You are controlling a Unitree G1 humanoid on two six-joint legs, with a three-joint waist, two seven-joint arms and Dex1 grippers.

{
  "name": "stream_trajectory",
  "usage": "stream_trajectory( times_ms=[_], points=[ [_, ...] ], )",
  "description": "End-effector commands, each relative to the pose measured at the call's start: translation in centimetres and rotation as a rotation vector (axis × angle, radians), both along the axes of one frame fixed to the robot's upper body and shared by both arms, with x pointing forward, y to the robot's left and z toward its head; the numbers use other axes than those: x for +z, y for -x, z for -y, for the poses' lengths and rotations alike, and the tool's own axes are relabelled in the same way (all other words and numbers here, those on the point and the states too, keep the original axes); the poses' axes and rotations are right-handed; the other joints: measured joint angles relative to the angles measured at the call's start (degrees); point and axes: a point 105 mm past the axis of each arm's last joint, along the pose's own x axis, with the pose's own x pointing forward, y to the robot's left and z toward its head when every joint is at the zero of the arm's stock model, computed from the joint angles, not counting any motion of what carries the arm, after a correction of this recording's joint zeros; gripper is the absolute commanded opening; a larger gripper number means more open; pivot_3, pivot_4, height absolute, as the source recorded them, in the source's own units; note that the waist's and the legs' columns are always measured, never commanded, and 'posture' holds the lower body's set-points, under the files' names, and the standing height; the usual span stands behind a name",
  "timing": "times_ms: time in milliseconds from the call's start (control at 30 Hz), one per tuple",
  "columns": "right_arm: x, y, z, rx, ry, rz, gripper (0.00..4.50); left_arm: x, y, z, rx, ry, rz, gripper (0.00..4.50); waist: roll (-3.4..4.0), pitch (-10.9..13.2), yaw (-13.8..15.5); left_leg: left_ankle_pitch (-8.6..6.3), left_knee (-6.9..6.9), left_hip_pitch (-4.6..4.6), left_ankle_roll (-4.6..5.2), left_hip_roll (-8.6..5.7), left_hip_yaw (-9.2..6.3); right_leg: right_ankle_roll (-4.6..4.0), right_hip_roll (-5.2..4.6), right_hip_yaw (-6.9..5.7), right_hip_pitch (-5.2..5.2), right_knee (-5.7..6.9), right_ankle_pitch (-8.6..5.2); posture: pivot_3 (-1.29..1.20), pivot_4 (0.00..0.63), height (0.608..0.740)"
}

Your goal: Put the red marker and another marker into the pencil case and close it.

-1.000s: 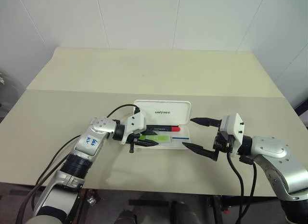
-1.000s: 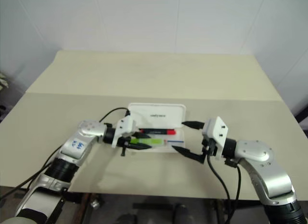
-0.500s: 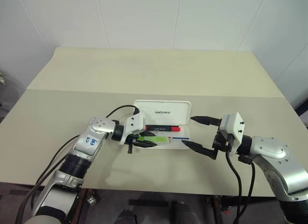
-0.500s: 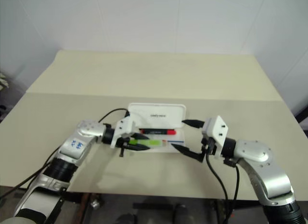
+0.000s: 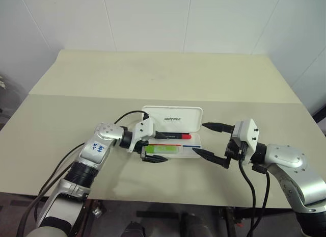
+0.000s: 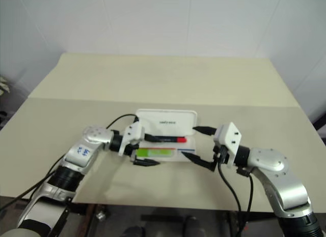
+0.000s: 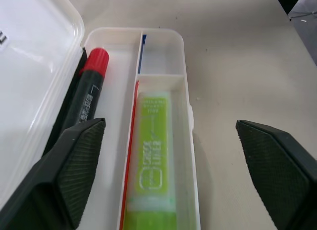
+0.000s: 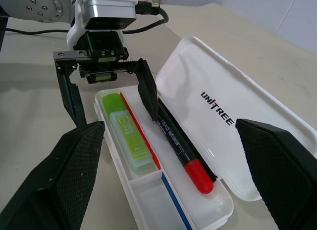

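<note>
Pencil case [image 5: 175, 132] sitting open near the front-middle of the beige tabletop [image 5: 153, 79], lid tipped back w/ the UNITREE lettering facing up. Red marker [image 8: 181, 146] lying in the long compartment next to the lid hinge, black barrel, red cap pointing toward the right claw's side. Lime-green highlighter [image 7: 152, 156] lying flat in the front compartment, parallel to the marker, split off from it by the thin red stripe divider. Small end compartment in front of the blue stripe, nothing visible in it afaict. Left claw [image 5: 153, 151] parked at the left end of the case w/ fingers spread wide apart, one finger [image 8: 147, 94] over the marker side, the other [image 8: 69, 99] out past the front wall of the case, so straddling the highlighter's end, gripping nothing. Hard to say whether the far fingertip touches the marker barrel or hangs just above it, prob above. Right claw [image 5: 210, 141] also spread wide and holding nothing, hovering just off the right end of the case, pointing across toward the left claw, one finger level w/ the lid edge and the other by the front corner. Both markers in, lid not yet shut.
</note>
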Motion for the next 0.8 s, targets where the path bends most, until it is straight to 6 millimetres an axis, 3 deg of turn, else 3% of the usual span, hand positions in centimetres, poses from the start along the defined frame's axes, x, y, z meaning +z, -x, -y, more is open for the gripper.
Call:
stream_trajectory(
  times_ms=[33,200,533,800],
  points=[
    [1.0,-0.1,0.6,-0.044,-0.032,0.046,4.5,3.2,0.9,0.4,-0.065,0.103,0.062,4.47,0.0,0.0,-0.01,0.0,0.0,-0.01,0.0,0.0,0.0,0.0,0.0,0.0,0.0,0.0,0.0,0.0,0.15,0.74],
    [0.2,-1.1,3.2,-0.241,-0.09,-0.007,4.5,4.9,2.1,-1.5,-0.078,0.231,0.045,4.47,0.0,0.0,-0.02,0.0,-0.03,0.01,0.0,0.01,0.0,0.0,0.0,0.01,0.0,0.0,0.0,0.0,0.15,0.74],
    [-3.6,-1.0,8.9,-0.701,-0.067,-0.105,4.5,4.1,3.5,-5.6,0.008,0.256,0.04,4.47,0.0,0.0,0.05,0.0,-0.01,0.04,0.0,0.0,0.01,-0.02,0.0,0.06,0.01,0.03,-0.01,0.0,0.15,0.74],
    [-5.2,-1.1,12.6,-0.944,-0.068,-0.119,4.5,4.0,3.2,-5.5,0.01,0.266,0.057,4.47,0.0,0.0,-0.01,0.0,-0.02,0.06,0.0,-0.01,0.02,-0.02,0.0,0.09,0.03,0.01,-0.01,0.0,0.15,0.74]
  ],
)
